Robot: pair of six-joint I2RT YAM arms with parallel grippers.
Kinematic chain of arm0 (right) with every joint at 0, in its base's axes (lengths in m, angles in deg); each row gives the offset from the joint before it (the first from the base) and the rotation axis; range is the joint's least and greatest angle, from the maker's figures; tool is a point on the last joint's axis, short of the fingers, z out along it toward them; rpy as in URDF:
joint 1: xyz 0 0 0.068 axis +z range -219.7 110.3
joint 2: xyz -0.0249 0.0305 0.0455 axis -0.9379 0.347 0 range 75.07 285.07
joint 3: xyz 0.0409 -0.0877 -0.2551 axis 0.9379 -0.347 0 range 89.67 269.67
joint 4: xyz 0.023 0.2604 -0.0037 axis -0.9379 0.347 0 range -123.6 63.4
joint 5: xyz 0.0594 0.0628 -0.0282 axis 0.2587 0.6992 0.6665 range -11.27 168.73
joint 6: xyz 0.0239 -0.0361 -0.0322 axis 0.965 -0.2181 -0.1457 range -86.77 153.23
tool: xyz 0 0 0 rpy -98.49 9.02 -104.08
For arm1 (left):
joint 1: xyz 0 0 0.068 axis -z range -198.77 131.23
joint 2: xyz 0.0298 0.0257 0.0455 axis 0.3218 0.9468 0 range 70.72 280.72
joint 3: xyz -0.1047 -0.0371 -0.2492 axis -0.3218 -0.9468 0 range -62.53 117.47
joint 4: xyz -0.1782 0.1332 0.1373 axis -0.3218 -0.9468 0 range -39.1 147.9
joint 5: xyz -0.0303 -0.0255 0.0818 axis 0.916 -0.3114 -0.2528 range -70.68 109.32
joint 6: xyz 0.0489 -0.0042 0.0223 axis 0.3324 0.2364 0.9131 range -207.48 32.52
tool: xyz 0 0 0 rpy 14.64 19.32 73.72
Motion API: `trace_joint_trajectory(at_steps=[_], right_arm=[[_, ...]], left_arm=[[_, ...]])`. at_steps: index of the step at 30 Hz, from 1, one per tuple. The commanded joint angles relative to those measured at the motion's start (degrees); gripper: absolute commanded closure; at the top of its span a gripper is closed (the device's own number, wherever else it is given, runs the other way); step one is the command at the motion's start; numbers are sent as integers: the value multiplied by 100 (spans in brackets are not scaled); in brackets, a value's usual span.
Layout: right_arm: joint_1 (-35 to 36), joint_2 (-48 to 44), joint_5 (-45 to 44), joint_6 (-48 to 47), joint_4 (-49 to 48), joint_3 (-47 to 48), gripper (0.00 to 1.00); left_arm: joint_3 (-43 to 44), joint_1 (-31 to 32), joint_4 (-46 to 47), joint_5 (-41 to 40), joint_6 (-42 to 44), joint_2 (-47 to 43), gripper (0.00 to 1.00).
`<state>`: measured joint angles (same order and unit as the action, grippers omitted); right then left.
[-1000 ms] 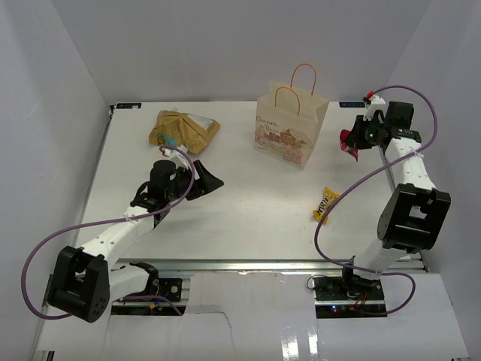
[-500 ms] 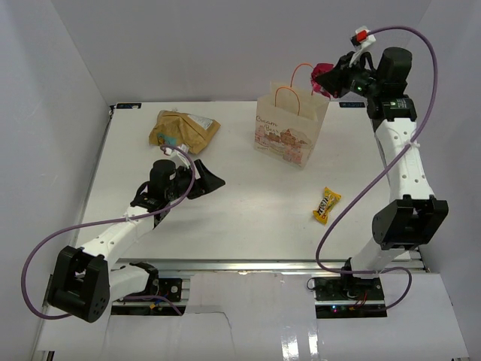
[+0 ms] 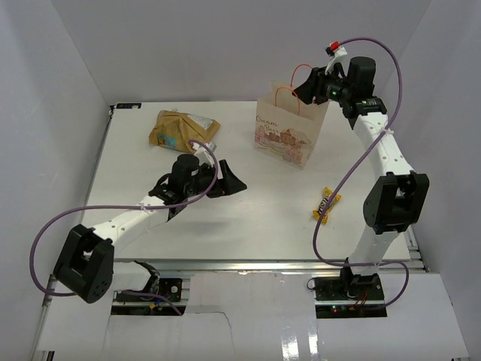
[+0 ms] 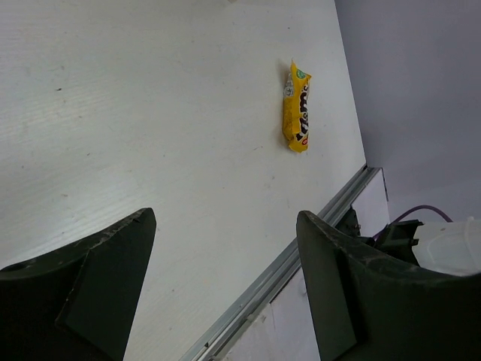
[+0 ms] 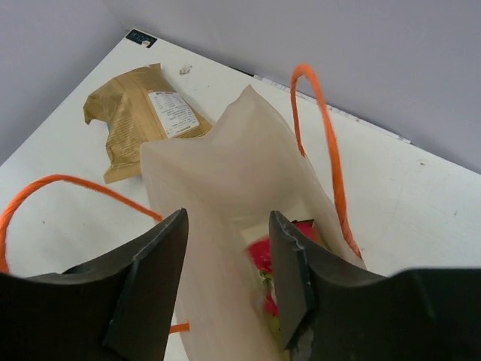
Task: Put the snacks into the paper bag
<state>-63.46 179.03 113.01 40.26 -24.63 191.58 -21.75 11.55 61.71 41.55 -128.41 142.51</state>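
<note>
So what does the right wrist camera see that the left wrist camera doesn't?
Only the right wrist view shows the paper bag from above, with its orange handles, a red packet lying inside, and the big tan snack bag on the table behind it. Only the left wrist view shows a yellow candy bar lying alone near the table's metal edge. Both show the white table and an open, empty gripper: the right gripper above the bag's mouth, the left gripper above the tabletop.

Yellow packet (image 4: 297, 107), on the table (image 4: 150, 113) near the paper bag (image 3: 289, 128): dark "m&m's" lettering, partly legible; bag's own print partly legible, "Cream" readable.
</note>
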Motion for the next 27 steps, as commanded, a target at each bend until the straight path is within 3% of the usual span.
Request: trace_joint_trajectory(at_steps=[1,6,10,14,19,22,25,27], right_arm=[[-26,-385,140,-175,-186,49,45],[-544,-981,1077,-1007,245,-231,29],[-1484,-1325,1906,-1333,753,-1075,28],[-2344,-1598,1627,-2345,1948,-2155,28],[-3163,-2221,1573,-2890,2152,-3534,28],[-3383,-2486,1520,-3119,2231,-3809,28],[-3428,-2600,1581,-3129,2223,-3977,28],[-3428,-2557,1643,-3067,2214,-3995,28]], left_arm=[[561,280,102,-158,172,317,14],[1519,1009,6,-448,331,1371,20],[2880,1607,-590,-633,734,2932,22],[4462,2222,-1470,-563,1139,4297,24],[6508,2653,-2165,-563,1473,5625,26],[7476,2856,-2639,-572,1605,6320,26],[7962,3005,-2798,-554,1623,6733,29],[8025,3040,-2851,-624,1632,6857,39]])
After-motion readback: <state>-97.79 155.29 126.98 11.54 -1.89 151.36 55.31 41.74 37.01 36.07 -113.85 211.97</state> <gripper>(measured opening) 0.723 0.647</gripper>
